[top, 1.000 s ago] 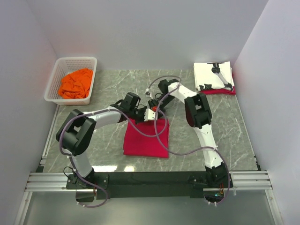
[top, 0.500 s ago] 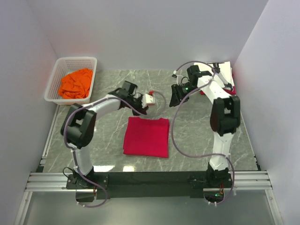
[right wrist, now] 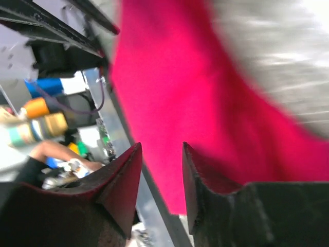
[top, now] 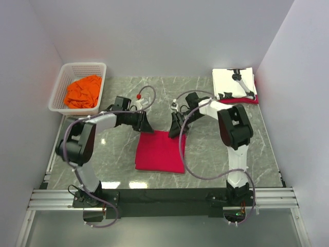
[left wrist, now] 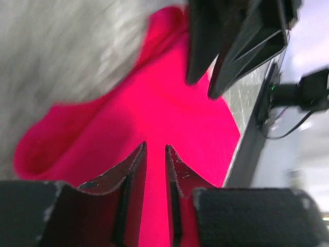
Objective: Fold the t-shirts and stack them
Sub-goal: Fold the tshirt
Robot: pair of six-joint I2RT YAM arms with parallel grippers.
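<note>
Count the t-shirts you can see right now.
4: a folded red shirt in the centre, a white printed shirt far right, lying on another red one, and an orange shirt in the basket. More may hide beneath it.

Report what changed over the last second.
The right tool swung out toward the white t-shirt, then came back. It and the left tool have spread to the far corners of the folded red t-shirt, jaws apart. The red t-shirt, white t-shirt and orange t-shirt in the basket stayed put.
</note>
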